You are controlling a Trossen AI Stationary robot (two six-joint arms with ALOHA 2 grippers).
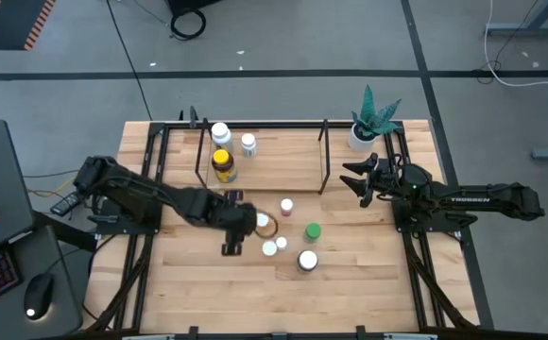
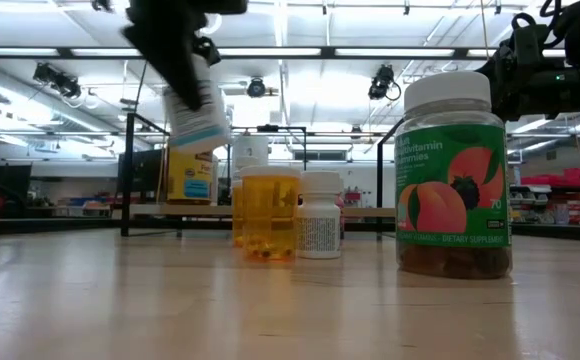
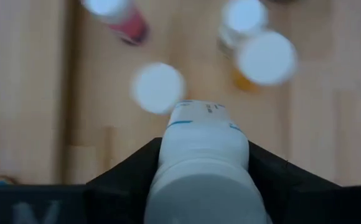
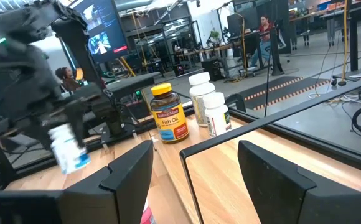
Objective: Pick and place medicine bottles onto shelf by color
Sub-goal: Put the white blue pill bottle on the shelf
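Observation:
My left gripper hovers over the table's middle, shut on a white medicine bottle with a blue-printed label. Below it stand loose bottles: pink-bodied, green-capped, three small white-capped ones and a larger white-capped one. The shelf is a light-wood board with black uprights at the far side. An amber yellow-capped bottle and two white ones stand on it. My right gripper waits open by the shelf's right end. My left gripper pinches the white bottle between its two fingers, one on each side of the upper body. The fingers come from above, pointing down. The bottle is lifted clear of the table and hangs tilted below them, base down.
A white pot with a green plant stands at the shelf's far right corner. In the low view a big peach-labelled bottle stands nearest, an amber one and a white one behind. Bare wood lies along the near edge.

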